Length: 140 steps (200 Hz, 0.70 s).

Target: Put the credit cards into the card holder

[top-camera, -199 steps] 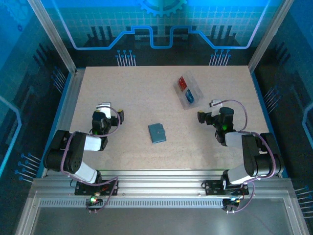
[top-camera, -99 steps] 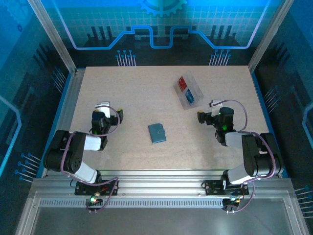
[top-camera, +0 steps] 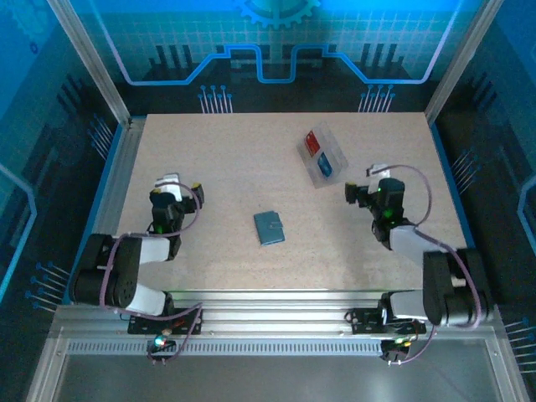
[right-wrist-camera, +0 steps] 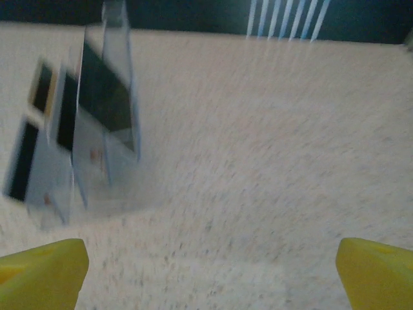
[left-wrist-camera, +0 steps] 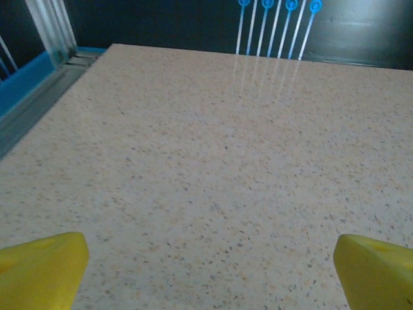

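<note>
Overhead view: the card holder [top-camera: 269,227] lies flat at mid-table, between my two arms. The left gripper [top-camera: 179,187] sits well to its left, jaws spread wide and empty. The right gripper [top-camera: 363,184] sits well to its right, likewise spread and empty. The red card [top-camera: 312,142] and blue card [top-camera: 325,168] rest in the clear tray [top-camera: 337,152], near the right gripper, beyond it and to its left. In my right wrist view the tray is blurred, ahead and left of the yellow fingertips [right-wrist-camera: 45,271].
</note>
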Each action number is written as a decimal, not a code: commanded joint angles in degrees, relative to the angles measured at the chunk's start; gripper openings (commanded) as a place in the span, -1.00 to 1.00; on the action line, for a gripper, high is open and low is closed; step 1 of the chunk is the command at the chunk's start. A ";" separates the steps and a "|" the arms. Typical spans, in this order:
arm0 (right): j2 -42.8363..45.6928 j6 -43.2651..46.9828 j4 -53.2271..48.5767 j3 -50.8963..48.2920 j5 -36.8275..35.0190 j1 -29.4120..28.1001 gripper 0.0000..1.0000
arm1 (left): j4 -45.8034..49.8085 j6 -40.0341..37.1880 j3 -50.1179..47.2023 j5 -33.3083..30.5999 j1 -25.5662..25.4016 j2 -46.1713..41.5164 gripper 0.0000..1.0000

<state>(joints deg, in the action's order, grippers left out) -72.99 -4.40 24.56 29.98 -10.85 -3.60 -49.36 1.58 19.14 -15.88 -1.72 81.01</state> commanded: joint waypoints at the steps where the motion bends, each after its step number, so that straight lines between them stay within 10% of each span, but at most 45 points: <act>1: 6.25 -8.90 -15.70 8.74 -5.74 0.47 1.00 | 13.42 1.11 6.54 -5.62 -1.38 -6.64 0.98; 34: 6.66 -39.54 -41.88 20.02 -9.46 6.00 0.99 | 41.69 8.82 19.34 -5.89 -1.89 -14.59 0.98; 60: 6.85 -38.41 -38.81 20.74 6.43 10.93 0.99 | 54.92 21.00 24.92 -3.64 -1.89 -17.97 0.98; 140: -0.27 -24.53 -59.10 33.88 -8.31 -17.89 0.86 | 61.63 32.00 25.76 23.49 -8.07 -16.13 0.78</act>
<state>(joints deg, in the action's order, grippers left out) -69.89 -32.67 -26.11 60.90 -15.77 -13.10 10.74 27.90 46.37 -4.54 -6.92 63.33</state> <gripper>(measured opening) 0.960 0.947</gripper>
